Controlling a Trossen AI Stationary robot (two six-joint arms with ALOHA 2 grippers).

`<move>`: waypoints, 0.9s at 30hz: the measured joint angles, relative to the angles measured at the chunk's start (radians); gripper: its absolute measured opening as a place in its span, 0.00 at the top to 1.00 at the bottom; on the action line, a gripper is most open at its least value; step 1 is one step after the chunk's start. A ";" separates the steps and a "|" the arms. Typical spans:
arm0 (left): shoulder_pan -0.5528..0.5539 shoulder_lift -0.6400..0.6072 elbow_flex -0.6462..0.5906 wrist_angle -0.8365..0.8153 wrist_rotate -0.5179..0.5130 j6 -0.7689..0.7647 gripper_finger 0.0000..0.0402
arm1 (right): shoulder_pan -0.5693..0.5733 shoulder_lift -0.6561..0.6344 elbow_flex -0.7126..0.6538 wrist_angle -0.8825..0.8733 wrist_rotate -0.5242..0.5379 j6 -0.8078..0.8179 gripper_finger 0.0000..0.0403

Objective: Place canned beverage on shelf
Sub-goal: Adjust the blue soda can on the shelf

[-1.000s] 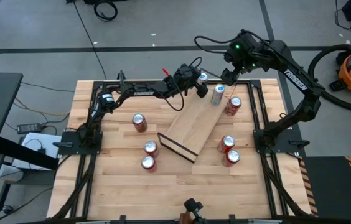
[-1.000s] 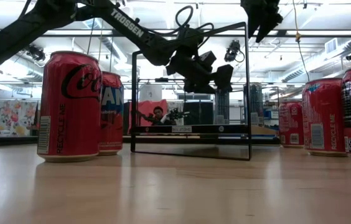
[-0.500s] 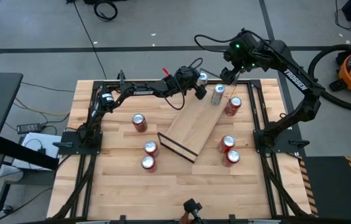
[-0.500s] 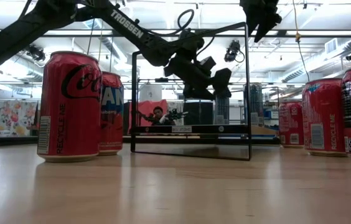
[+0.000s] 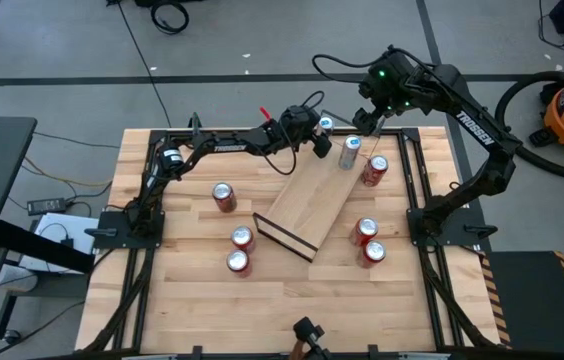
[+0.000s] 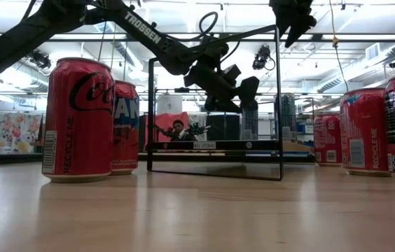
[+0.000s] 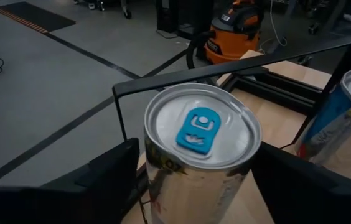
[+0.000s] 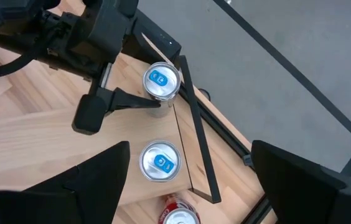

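Since the earlier frame the left arm's pincer (image 5: 319,140) has drawn its fingers in a little around the silver beverage can with a blue pull tab (image 7: 201,152); the right arm has stayed put. The wooden desk (image 5: 202,290) carries the long light-wood shelf board with its thin black wire frame (image 5: 307,200), lying slantwise near the middle. The silver can stands at the shelf's far end, just beside the wire frame's edge, and the left pincer straddles it, one dark finger (image 8: 132,101) on each side; whether they press the can cannot be told. A second silver blue-tabbed can (image 8: 160,162) stands on the board just beside it. The right pincer (image 5: 372,118) hangs above that end, spread fairly wide and holding nothing. Red soda cans (image 5: 223,196) stand scattered on the desk either side of the shelf.
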 joint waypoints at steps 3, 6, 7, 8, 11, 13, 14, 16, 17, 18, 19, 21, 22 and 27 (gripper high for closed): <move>0.000 0.000 0.000 0.000 0.000 0.001 0.30 | 0.000 0.000 0.000 0.000 0.000 0.000 0.14; 0.000 0.000 0.000 0.001 0.001 0.005 0.34 | 0.000 0.000 0.000 0.000 0.000 -0.001 0.14; 0.000 0.000 0.000 0.001 0.001 0.005 0.35 | 0.000 0.000 0.000 0.000 0.000 -0.001 0.14; 0.000 0.000 0.000 0.000 0.001 0.005 0.36 | 0.000 0.000 0.000 0.000 0.000 -0.001 0.14; 0.000 0.000 0.000 -0.004 0.001 0.006 0.37 | 0.000 0.000 0.000 0.000 0.000 -0.002 0.14; -0.003 0.000 0.000 -0.010 0.001 0.007 0.37 | 0.000 0.000 0.000 0.000 0.000 -0.002 0.14; -0.003 0.000 0.000 -0.015 0.001 0.008 0.37 | 0.000 0.000 0.000 0.000 0.000 -0.002 0.14; -0.007 -0.002 0.001 -0.025 0.001 0.013 0.37 | 0.000 0.000 0.000 0.000 0.000 -0.002 0.14; -0.009 -0.002 0.001 -0.029 0.001 0.020 0.37 | 0.000 0.000 0.000 0.000 0.000 -0.002 0.14; -0.012 -0.002 0.002 -0.031 0.000 0.023 0.37 | 0.000 0.000 0.000 0.000 0.000 -0.002 0.14; -0.014 -0.002 0.002 -0.032 -0.001 0.025 0.37 | 0.000 0.000 0.000 0.000 0.000 -0.002 0.14; -0.020 -0.003 0.002 -0.035 -0.001 0.027 0.37 | 0.000 0.000 0.000 0.000 0.000 -0.001 0.14; -0.022 -0.005 0.002 -0.037 -0.001 0.027 0.37 | 0.000 0.000 0.000 0.000 0.000 0.000 0.14; -0.031 -0.015 0.002 -0.063 -0.008 0.026 0.37 | 0.000 0.000 0.000 0.000 0.000 0.001 0.14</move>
